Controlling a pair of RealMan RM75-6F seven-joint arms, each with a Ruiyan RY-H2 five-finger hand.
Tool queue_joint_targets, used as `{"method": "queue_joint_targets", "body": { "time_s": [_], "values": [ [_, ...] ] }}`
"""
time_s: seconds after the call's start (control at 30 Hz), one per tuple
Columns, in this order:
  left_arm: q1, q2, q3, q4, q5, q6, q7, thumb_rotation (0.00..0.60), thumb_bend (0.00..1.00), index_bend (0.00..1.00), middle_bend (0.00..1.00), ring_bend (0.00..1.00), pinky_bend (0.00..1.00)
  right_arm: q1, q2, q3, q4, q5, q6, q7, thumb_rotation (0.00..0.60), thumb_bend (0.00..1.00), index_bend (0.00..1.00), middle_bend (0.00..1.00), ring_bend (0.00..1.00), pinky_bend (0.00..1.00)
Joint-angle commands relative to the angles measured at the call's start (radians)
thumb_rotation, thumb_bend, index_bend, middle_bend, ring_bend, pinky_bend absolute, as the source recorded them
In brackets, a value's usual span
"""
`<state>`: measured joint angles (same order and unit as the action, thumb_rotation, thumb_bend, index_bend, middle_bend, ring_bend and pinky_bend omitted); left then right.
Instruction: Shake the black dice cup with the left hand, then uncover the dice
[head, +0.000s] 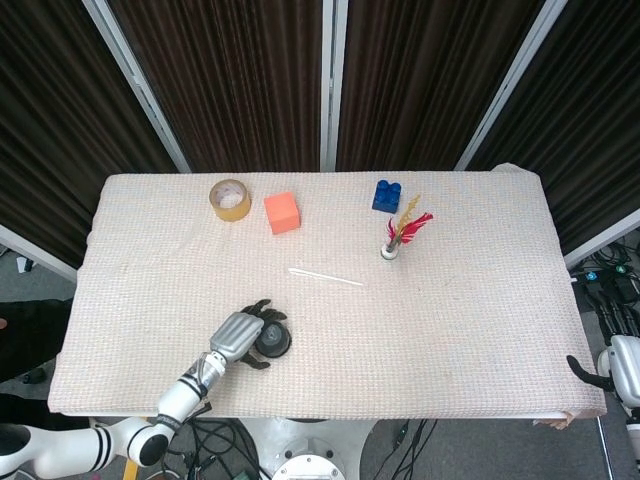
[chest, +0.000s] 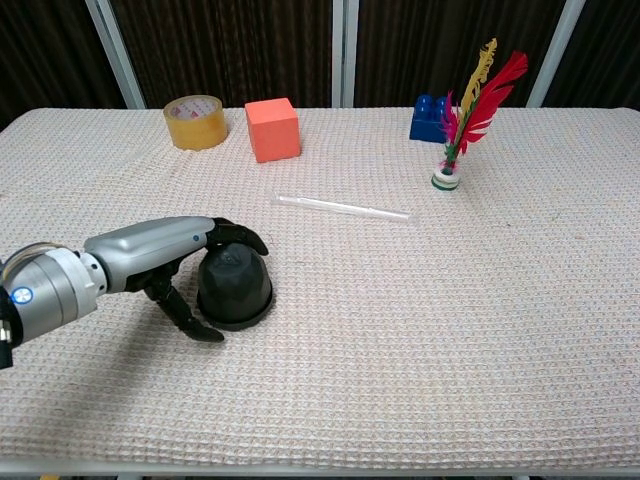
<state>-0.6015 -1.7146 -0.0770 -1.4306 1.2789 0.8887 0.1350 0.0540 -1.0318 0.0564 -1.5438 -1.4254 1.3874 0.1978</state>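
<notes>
The black dice cup (chest: 233, 286) stands mouth down on the cloth near the table's front left, also seen in the head view as the cup (head: 272, 340). My left hand (chest: 170, 250) comes in from the left and curves around it. Its fingers (chest: 238, 236) reach around the cup's back side, and the thumb (chest: 195, 322) reaches down by the base rim. The cup sits flat on the table. The dice are hidden. The grey-white back and a dark finger of my right hand (head: 583, 372) show, at the table's right front edge.
A yellow tape roll (chest: 194, 121), an orange cube (chest: 273, 128), a blue brick (chest: 429, 116) and a feathered shuttlecock (chest: 460, 125) stand along the back. A clear thin rod (chest: 342, 207) lies mid-table behind the cup.
</notes>
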Motion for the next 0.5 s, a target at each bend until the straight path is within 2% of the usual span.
{"method": "queue_joint_targets", "body": {
  "time_s": [0.03, 0.5],
  "values": [
    [-0.003, -0.001, 0.000, 0.000, -0.002, -0.001, 0.002, 0.600, 0.04, 0.19, 0.22, 0.03, 0.18, 0.001, 0.000, 0.000, -0.002, 0.000, -0.002, 0.000, 0.600, 0.17, 0.00, 0.01, 0.00, 0.00],
    [-0.011, -0.011, -0.003, 0.006, -0.019, 0.009, 0.013, 0.600, 0.09, 0.20, 0.29, 0.05, 0.18, 0.004, -0.004, -0.003, -0.001, 0.003, -0.015, -0.003, 0.600, 0.17, 0.00, 0.01, 0.00, 0.00]
  ]
}}
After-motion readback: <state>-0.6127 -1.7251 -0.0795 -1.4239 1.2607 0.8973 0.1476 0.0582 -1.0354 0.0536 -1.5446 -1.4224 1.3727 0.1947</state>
